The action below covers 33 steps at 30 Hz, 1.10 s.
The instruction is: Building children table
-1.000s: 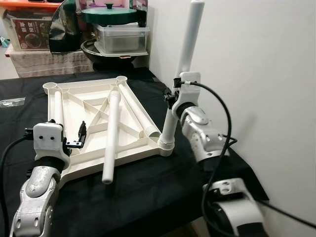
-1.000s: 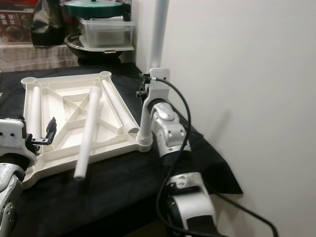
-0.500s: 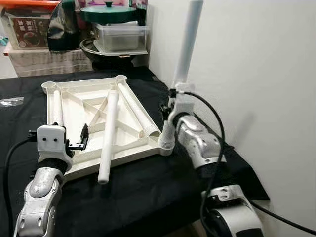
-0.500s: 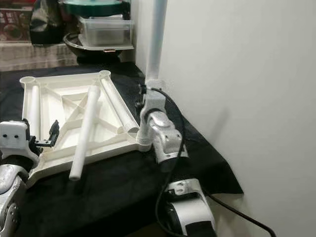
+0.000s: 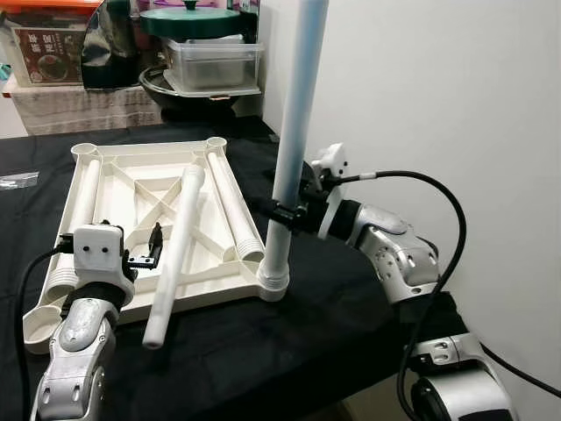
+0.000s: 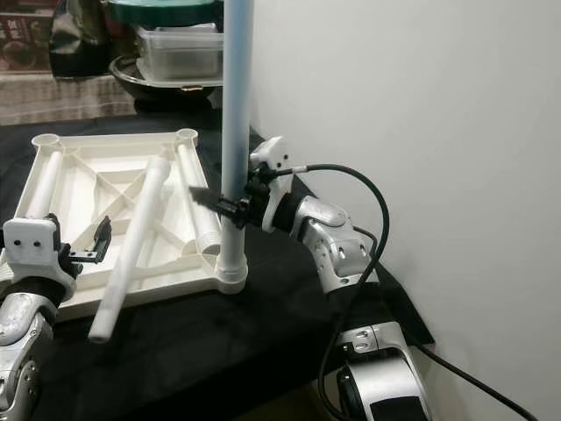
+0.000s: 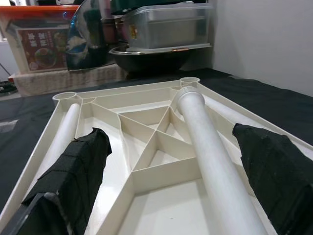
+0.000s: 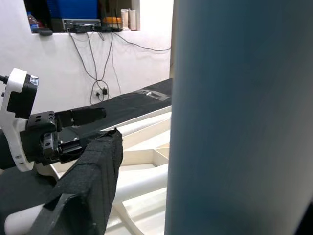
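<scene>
A white plastic tabletop (image 5: pixel 145 149) lies upside down on the black cloth. One white leg (image 5: pixel 294 132) stands upright in its near right corner socket. My right gripper (image 5: pixel 285 213) reaches in from the right and is open around this leg; in the right wrist view a gap shows between one finger (image 8: pixel 93 186) and the leg (image 8: pixel 234 117). A loose leg (image 5: pixel 175 250) lies across the ribs, and two more lie along the sides. At the tabletop's near left edge, my left gripper (image 5: pixel 145 250) stays open and empty, facing the loose leg (image 7: pixel 210 156).
A white wall (image 5: pixel 438 88) rises close on the right. A black pan (image 5: pixel 202 88), a clear lidded container (image 5: pixel 215 61), a green lid and a box stand at the back. A small plastic bag (image 5: pixel 22 181) lies far left. The table's edge runs near my body.
My right arm has swung from in front of the leg round to its right side. The leg has gone from leaning to upright. The view has shifted a little; my left gripper has stayed put.
</scene>
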{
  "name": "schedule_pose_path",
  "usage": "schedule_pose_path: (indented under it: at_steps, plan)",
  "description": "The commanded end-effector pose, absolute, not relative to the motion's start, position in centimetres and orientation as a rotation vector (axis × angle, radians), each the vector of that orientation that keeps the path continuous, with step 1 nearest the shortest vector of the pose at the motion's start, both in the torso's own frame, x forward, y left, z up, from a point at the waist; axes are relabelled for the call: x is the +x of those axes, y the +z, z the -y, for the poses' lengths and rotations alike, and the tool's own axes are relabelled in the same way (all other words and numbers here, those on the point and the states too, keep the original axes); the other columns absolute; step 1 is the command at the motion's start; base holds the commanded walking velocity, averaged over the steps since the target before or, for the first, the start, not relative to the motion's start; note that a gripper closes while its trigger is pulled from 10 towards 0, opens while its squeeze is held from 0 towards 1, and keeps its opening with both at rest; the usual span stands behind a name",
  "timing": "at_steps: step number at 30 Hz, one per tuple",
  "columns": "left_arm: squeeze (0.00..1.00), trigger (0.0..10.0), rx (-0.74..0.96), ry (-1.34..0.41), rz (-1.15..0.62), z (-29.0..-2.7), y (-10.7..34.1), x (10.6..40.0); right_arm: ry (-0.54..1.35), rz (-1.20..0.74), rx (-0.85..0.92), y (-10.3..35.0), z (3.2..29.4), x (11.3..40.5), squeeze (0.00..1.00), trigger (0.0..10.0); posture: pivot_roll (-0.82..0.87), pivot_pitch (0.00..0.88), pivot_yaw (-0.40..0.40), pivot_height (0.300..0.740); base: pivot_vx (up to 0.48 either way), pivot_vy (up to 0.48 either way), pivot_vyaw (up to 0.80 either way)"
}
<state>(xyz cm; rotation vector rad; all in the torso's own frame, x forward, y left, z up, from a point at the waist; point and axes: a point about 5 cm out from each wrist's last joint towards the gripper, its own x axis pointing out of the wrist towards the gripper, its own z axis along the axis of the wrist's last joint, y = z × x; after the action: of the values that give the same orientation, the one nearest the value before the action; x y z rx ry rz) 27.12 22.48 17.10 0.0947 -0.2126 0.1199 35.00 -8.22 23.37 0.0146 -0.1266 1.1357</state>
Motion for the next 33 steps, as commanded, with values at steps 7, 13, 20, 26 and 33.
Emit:
schedule_pose_path:
  at_steps: [7, 13, 20, 26, 33]
  plan:
    - [0.00, 10.0, 0.104, 0.127, 0.211, -22.6, 17.0, 26.8, 0.961, 0.042, -0.031, 22.3, 7.3, 37.2, 0.00, 0.0, 0.11, 0.000, -0.124, 0.740, 0.000, 0.000, 0.00]
    - [0.00, 10.0, 0.105, 0.131, 0.210, -22.7, 16.9, 26.8, 0.013, -0.163, -0.065, 19.0, 14.1, 40.0, 0.00, 0.0, 0.10, 0.000, -0.121, 0.740, 0.000, 0.000, 0.00]
    - [0.00, 10.0, 0.102, 0.119, 0.204, -22.5, 16.8, 26.9, 0.238, -0.042, 0.117, 20.4, 8.6, 37.0, 0.00, 10.0, 0.09, 0.000, -0.107, 0.740, 0.000, 0.000, 0.00]
    - [0.00, 10.0, 0.104, 0.120, 0.204, -22.7, 16.8, 27.0, 0.524, 0.049, 0.183, 22.8, 6.3, 36.4, 0.00, 10.0, 0.09, 0.000, -0.107, 0.740, 0.000, 0.000, 0.00]
    - [0.00, 10.0, 0.098, 0.125, 0.206, -22.5, 16.7, 26.9, 0.617, 0.134, 0.191, 25.2, 8.0, 37.0, 0.76, 10.0, 0.09, 0.000, -0.118, 0.740, 0.000, 0.000, 0.00]
